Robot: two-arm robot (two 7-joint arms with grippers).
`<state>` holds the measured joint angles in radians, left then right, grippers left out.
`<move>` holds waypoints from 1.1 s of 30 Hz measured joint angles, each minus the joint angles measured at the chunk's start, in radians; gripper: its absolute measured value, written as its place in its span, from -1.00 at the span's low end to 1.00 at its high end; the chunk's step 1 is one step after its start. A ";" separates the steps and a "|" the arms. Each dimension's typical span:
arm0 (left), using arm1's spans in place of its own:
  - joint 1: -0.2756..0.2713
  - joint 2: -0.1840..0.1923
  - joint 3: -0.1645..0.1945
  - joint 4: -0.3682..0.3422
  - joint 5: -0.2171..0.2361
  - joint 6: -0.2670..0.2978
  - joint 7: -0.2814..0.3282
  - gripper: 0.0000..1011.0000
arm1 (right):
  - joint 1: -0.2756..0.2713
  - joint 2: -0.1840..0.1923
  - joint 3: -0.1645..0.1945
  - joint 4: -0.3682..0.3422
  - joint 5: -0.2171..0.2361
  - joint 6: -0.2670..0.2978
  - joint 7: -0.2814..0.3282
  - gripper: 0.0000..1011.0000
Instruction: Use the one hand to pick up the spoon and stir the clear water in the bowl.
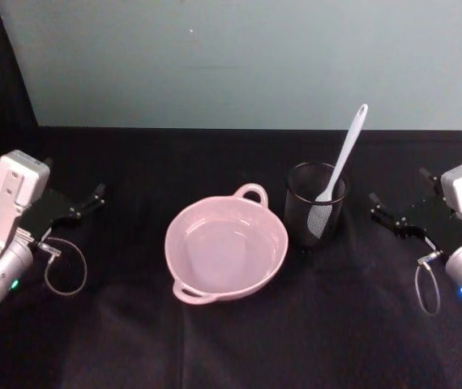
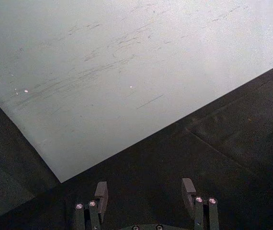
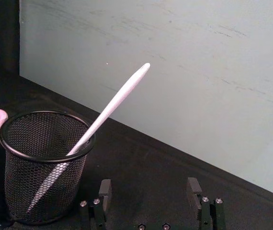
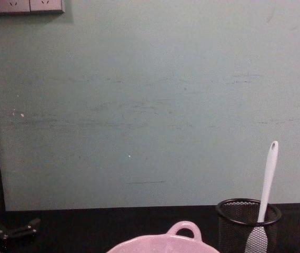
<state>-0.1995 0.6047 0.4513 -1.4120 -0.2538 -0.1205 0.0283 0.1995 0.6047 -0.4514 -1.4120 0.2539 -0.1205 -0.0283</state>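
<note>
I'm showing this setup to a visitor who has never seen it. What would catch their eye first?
The pale pink bowl of clear water stands out at the centre of the black tablecloth. Just to its right, a white spoon leans head-down in a black wire-mesh cup, handle sticking up. The left tool and right tool sit open at the table's sides, touching nothing.

The head view looks down on the black cloth table (image 1: 231,340); the chest view looks low and level at the pale green wall (image 4: 150,105); each wrist view peers over its own jaws; three views share the black wire-mesh cup (image 1: 300,211) near the jaws of the right gripper (image 3: 149,184).
</note>
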 joint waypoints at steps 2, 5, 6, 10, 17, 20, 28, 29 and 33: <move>0.000 0.000 0.000 0.000 0.000 0.000 0.000 1.00 | 0.000 0.000 0.000 0.000 0.000 0.000 0.000 0.99; 0.000 0.000 0.000 0.000 0.000 0.000 0.000 1.00 | 0.000 0.000 0.000 0.000 0.000 0.000 0.000 0.99; 0.000 0.000 0.000 0.000 0.000 0.000 0.000 1.00 | -0.005 0.002 0.005 -0.012 0.002 0.000 0.004 0.99; 0.000 0.000 0.000 0.000 0.000 0.000 0.000 1.00 | -0.028 0.009 0.022 -0.053 0.022 -0.007 0.027 0.99; 0.000 0.000 0.000 0.000 0.000 0.000 0.000 1.00 | -0.083 0.013 0.082 -0.145 0.107 -0.008 0.076 0.99; 0.000 0.000 0.000 0.000 0.000 0.000 0.000 1.00 | -0.092 0.003 0.107 -0.167 0.160 0.003 0.105 0.99; 0.000 0.000 0.000 0.000 0.000 0.000 0.000 1.00 | -0.072 -0.052 0.164 -0.164 0.320 0.072 0.188 0.99; 0.000 0.000 0.000 0.000 0.000 0.000 0.000 1.00 | -0.065 -0.067 0.174 -0.155 0.352 0.089 0.203 0.99; 0.000 0.000 0.000 0.000 0.000 0.000 0.000 1.00 | -0.044 -0.101 0.199 -0.138 0.432 0.149 0.236 0.99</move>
<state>-0.1996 0.6046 0.4514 -1.4120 -0.2539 -0.1206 0.0283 0.1550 0.5040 -0.2523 -1.5497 0.6861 0.0289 0.2077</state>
